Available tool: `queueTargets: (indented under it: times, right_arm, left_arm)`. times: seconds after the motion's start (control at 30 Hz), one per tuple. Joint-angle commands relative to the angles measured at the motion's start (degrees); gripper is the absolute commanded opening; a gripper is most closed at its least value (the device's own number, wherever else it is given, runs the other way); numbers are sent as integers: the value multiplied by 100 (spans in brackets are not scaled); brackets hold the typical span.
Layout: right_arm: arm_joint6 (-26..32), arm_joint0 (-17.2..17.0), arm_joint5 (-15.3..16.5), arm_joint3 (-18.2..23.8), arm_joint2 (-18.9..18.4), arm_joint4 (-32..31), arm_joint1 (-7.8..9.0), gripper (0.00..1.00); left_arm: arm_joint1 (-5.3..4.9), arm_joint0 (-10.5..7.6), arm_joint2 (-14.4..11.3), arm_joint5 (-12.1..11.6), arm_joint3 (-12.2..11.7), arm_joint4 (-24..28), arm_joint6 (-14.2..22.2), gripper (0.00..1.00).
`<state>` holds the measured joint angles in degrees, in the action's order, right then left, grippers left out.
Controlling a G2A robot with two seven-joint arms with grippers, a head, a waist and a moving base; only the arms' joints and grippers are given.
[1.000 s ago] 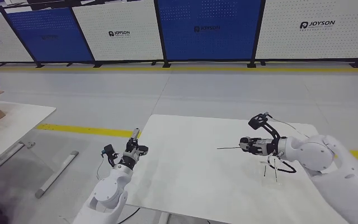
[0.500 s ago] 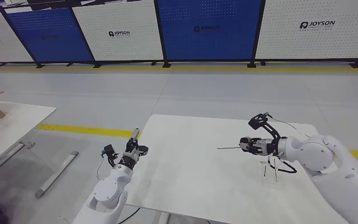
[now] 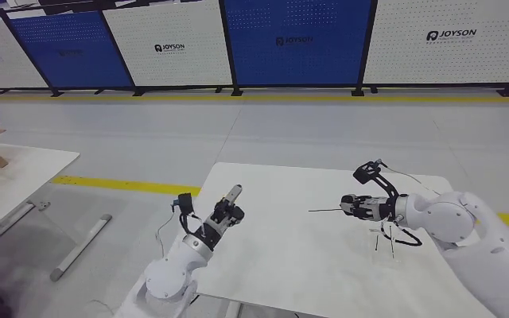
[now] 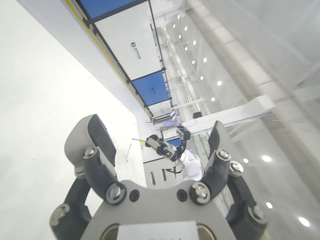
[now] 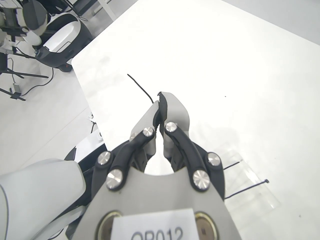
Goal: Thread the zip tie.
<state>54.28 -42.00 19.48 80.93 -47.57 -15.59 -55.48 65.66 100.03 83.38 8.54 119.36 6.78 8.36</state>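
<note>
Backdrop: blue and white panels (image 3: 294, 40) line the top of the top view, with grey floor below them.
Table: white table (image 3: 278, 262) fills the lower middle of the top view.
Step in hand: judged as the hand-over before threading; one end of the tie is held, the other hangs free, and no loop is formed.
Next move: likely calls for the empty gripper to meet the thin free tip squarely, since the tip is slender and may flex.
Left gripper (image 3: 231, 196): lower left of centre, over the table's near-left edge; jaws spread wide, nothing between them.
Right gripper (image 3: 347, 208): right of centre, above the table; jaws pressed together on the tie.
Zip tie (image 3: 324, 211): thin black strip sticking out leftward from the right gripper, clear of the table.
Spare ties (image 3: 383, 238): lie on the table just below the right gripper.
</note>
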Motion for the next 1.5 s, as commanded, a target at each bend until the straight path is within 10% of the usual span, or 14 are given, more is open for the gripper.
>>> queueTargets:
  times: [0.0, 0.13, 0.57, 1.07, 1.47]
  right_arm:
    - [0, 0, 0, 0, 0, 0, 0, 0]
    - [0, 0, 0, 0, 0, 0, 0, 0]
    - [-125, -54, -119, -39, -22, -47, 0, 0]
    - [-1453, 2, 0, 501, 736, -2139, -199, 0]
    - [-1529, -15, 0, 535, 814, -1996, -161, 0]
  left_arm:
    - [4, -152, -296, 310, -132, -448, 68, 100]
    - [-1, -520, -560, 849, -502, -774, 461, 100]
    - [0, -520, -566, 849, -519, -765, 458, 100]
    - [-109, -987, -420, 1094, -1419, 1439, 762, 100]
    - [-127, -1025, -452, 1094, -1446, 1495, 689, 100]
